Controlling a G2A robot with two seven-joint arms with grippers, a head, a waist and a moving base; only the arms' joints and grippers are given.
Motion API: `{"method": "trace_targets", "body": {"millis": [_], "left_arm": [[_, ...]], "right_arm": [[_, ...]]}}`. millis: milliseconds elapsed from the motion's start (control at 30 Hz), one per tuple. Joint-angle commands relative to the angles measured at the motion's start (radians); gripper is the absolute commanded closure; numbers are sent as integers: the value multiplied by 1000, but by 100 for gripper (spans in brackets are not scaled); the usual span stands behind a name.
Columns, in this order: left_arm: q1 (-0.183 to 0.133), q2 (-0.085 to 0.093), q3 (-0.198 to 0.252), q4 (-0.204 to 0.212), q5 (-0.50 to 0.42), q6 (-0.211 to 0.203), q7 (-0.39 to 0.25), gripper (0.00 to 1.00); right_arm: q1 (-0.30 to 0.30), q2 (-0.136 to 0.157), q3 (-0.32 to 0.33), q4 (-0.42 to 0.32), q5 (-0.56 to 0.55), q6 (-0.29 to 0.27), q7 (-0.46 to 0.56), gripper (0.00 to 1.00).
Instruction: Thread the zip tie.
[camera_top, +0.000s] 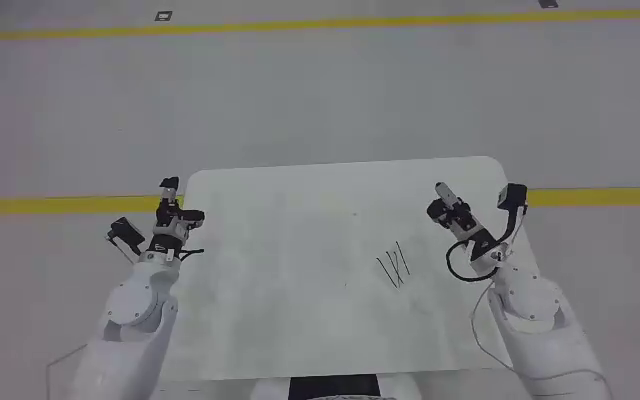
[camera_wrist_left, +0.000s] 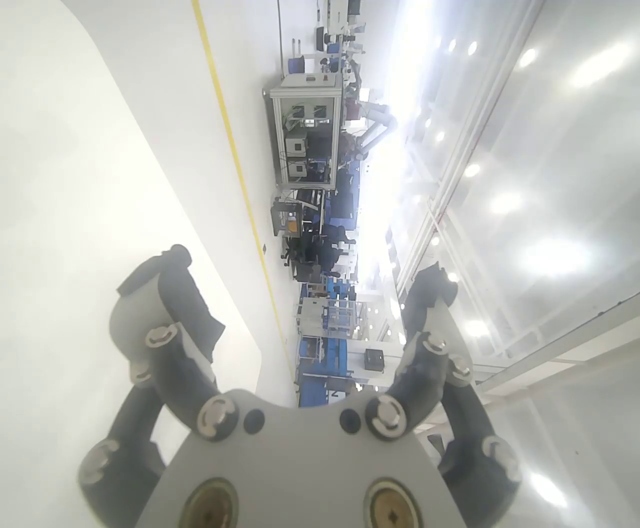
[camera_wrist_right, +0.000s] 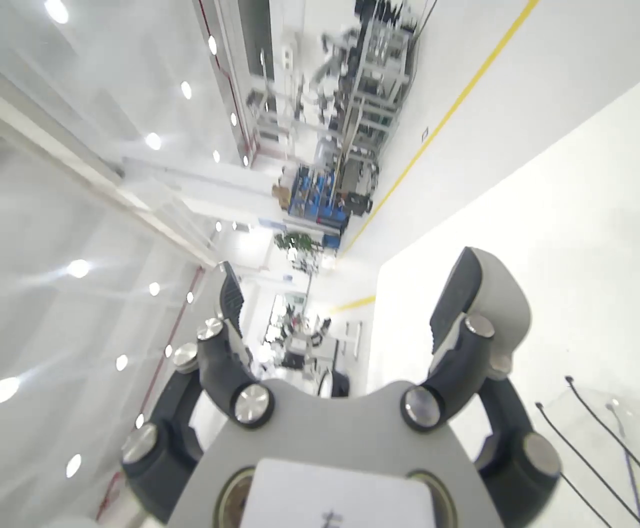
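Several thin black zip ties (camera_top: 394, 266) lie loosely crossed on the white table (camera_top: 300, 250), right of its middle. In the right wrist view the zip ties (camera_wrist_right: 580, 440) show as dark strands on the table beside the gripper. My left gripper (camera_top: 167, 197) is held at the table's left edge, raised and pointing outward; it is open with nothing between its fingers (camera_wrist_left: 165, 300). My right gripper (camera_top: 443, 197) hovers near the table's right edge, above and to the right of the zip ties. It is open and empty, its fingers (camera_wrist_right: 460, 295) spread wide.
The white table has rounded corners and nothing else on it. A yellow floor line (camera_top: 60, 204) runs behind it on both sides. Machinery and racks (camera_wrist_left: 310, 135) stand far off in the room.
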Motion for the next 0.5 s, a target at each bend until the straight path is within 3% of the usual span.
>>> {"method": "trace_targets", "body": {"millis": [0, 300, 467], "left_arm": [[0, 0, 0, 0, 0, 0, 0, 0], [0, 0, 0, 0, 0, 0, 0, 0], [0, 0, 0, 0, 0, 0, 0, 0]], "right_arm": [[0, 1, -1, 2, -7, -7, 15, 0], [5, 3, 2, -6, -39, -16, 27, 0], [49, 23, 30, 8, -194, -52, 204, 0]]}}
